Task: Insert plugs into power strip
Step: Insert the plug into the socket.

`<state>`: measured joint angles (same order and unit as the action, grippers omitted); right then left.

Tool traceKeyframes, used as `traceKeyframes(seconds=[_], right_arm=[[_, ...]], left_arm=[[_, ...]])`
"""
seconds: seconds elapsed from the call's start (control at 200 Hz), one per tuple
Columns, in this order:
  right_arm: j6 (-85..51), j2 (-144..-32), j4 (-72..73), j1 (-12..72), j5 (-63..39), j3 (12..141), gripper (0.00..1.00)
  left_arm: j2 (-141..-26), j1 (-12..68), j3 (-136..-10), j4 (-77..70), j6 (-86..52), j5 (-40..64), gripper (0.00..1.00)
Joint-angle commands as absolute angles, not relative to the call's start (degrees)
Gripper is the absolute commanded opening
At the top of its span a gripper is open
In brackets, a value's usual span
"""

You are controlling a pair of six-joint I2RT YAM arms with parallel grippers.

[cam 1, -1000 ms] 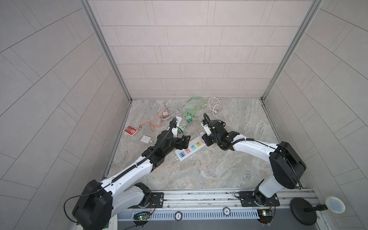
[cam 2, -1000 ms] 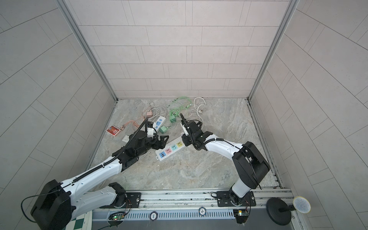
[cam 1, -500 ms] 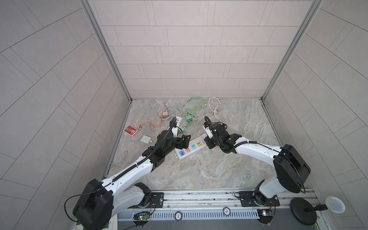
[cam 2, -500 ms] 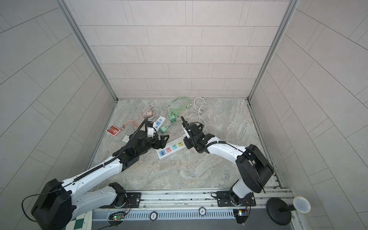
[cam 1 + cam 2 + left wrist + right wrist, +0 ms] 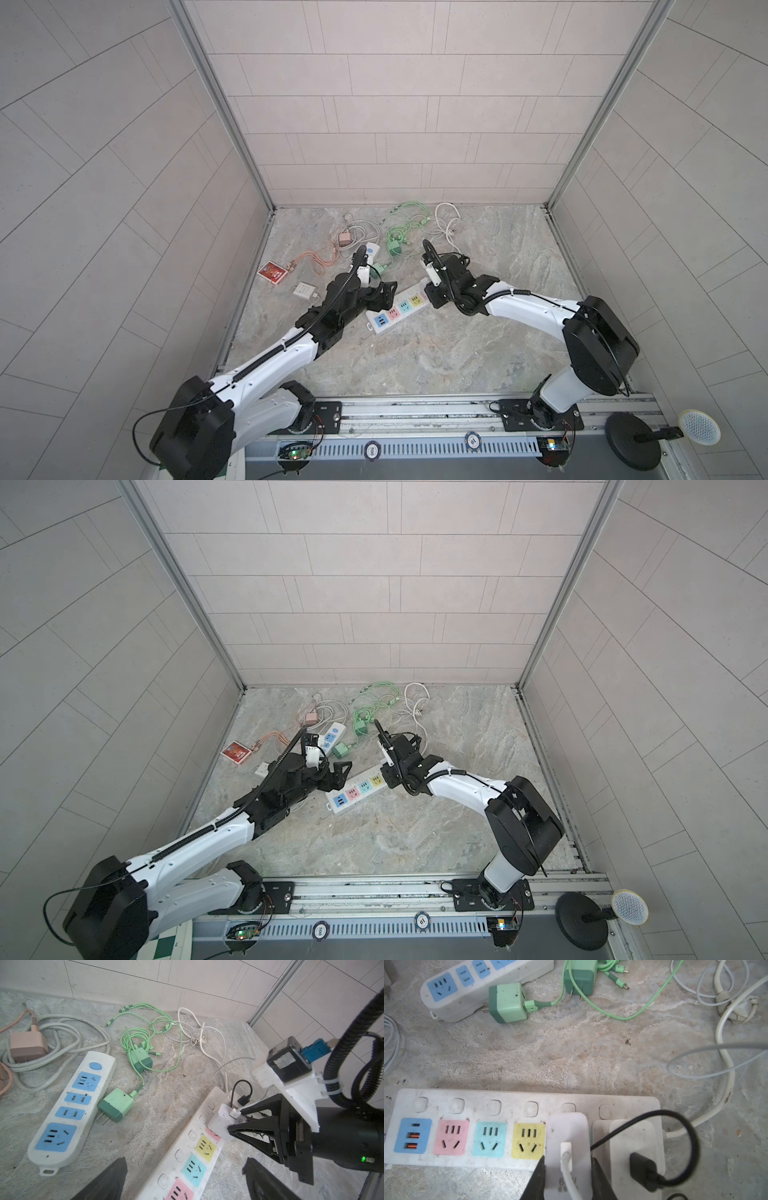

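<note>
- The multicolour-socket power strip (image 5: 398, 311) lies diagonally mid-table, with its far end to the right.
- The blue-socket power strip (image 5: 70, 1109) lies to its far left.
- The left gripper (image 5: 185, 1161) hovers over the multicolour strip's near half, jaws wide.
- The right gripper (image 5: 568, 1164) is clamped on a white charger adapter (image 5: 566, 1126), which stands on the socket just beyond the yellow one. Full seating cannot be told.
- A second white adapter (image 5: 633, 1136), with a black cable, sits just beside it.
- A mint green adapter (image 5: 116, 1106) lies just beside the blue-socket strip.

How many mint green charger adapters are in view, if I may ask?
2. One mint green adapter lies beside the blue-socket power strip; the second green adapter sits nearer the back wall, by the coiled green cable.
</note>
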<state>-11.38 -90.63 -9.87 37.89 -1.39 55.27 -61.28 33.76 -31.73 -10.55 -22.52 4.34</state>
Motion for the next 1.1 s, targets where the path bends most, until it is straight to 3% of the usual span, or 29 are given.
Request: traceKeyframes(seconds=[0.0,0.47,0.791,1.096], right_arm=[[-12.1,-91.7,-14.1,38.1,-0.4,51.8,0.0],[-12.5,-96.0,-18.4,38.1,0.4,52.2,0.01],[-11.1,-94.3,-24.2,38.1,-0.7,58.4,0.22],[-9.5,-92.3,-28.8,37.6,-2.5,65.5,0.33]], left_arm=[[-60.8,33.3,-31.2,-12.0,-22.8,3.7,0.95],[-60.8,33.3,-31.9,-11.0,-23.1,2.1,0.95],[-70.5,31.6,-42.8,6.4,-24.2,-19.3,0.97],[-85.4,26.5,-53.5,10.7,-24.7,-19.0,0.98]])
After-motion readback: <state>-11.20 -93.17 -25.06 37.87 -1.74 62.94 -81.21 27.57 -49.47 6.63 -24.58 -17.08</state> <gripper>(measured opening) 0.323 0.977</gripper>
